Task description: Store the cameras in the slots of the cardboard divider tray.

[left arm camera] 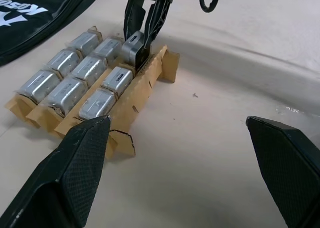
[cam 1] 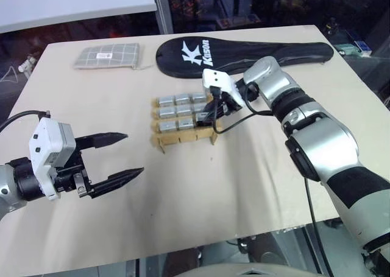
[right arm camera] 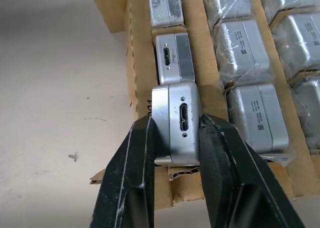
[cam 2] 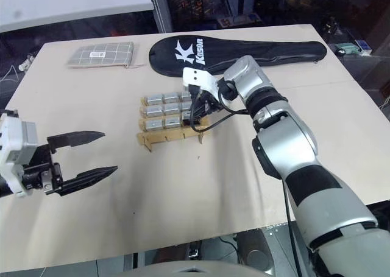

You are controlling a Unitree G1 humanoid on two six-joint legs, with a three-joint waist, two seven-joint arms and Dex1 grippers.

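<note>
Right now my right pincer [right arm camera: 175, 138] is clamped on one silver camera [right arm camera: 177, 120], holding it over the slot at the near right corner of the cardboard divider tray [cam 1: 183, 137]. Eight other cameras [left arm camera: 65, 92] already sit in the tray's slots. My left pincer [cam 1: 119, 158] hangs wide apart and empty, at about eight o'clock from the tray. On the tabletop [cam 1: 201, 192], a black racket cover [cam 1: 244, 55] lies at twelve o'clock, a checkered pouch [cam 1: 108, 56] at ten.
</note>
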